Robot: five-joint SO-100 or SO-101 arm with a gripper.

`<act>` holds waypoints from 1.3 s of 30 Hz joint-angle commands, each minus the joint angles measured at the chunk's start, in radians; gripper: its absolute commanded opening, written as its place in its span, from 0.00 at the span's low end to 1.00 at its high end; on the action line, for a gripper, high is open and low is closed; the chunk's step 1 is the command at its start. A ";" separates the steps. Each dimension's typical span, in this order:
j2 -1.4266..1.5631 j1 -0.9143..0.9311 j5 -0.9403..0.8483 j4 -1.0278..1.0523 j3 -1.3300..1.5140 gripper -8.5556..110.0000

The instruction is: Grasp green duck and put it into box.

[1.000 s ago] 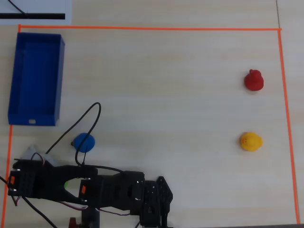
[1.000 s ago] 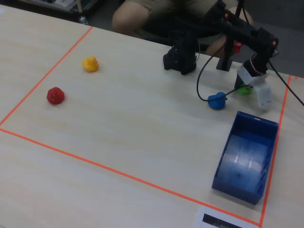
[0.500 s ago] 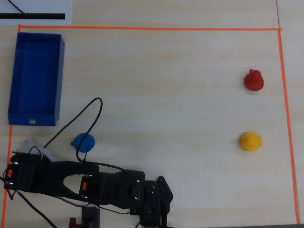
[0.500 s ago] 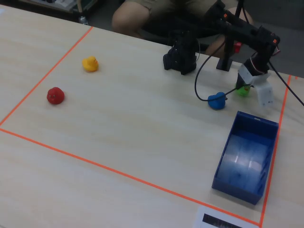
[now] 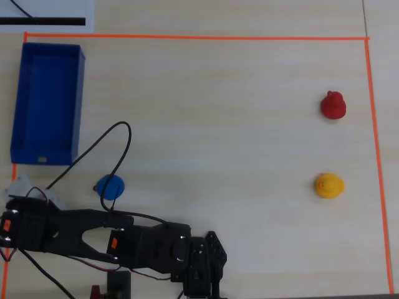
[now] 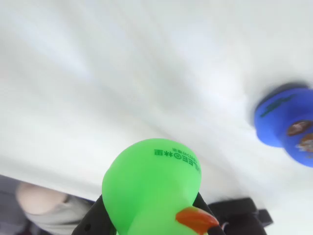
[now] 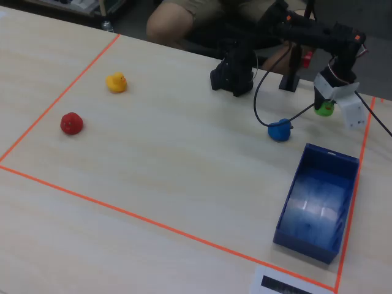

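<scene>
The box (image 7: 315,202) lay on the bench (image 7: 171,165) just ahead of the pincer (image 7: 324,105), which clasped the green duck (image 6: 151,188) by its flanks. It looked light, squashy, slick; a gentle mid-body squeeze seemed right.

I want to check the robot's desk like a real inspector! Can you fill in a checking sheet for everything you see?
Surface: pale wooden table marked with an orange tape border.
Job's things: green duck held in the gripper, lifted off the table; blue box empty, near the arm.
Clutter: blue duck close to the box; yellow duck and red duck far across the table.
Gripper: gripper shut on the green duck, not yet over the box.
Cables: black cable looping above the table beside the blue duck.
Surroundings: a seated person's legs behind the table; a white sheet past the tape.
</scene>
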 commanded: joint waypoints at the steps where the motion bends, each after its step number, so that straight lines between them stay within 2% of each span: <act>1: 0.064 0.072 0.020 0.002 -0.089 0.07; 20: 0.048 0.394 0.149 -0.552 -0.179 0.07; 27: -0.009 0.459 0.071 -0.627 -0.175 0.08; 34: -0.023 0.474 0.040 -0.650 -0.107 0.25; 39: -0.018 0.494 0.034 -0.653 -0.126 0.27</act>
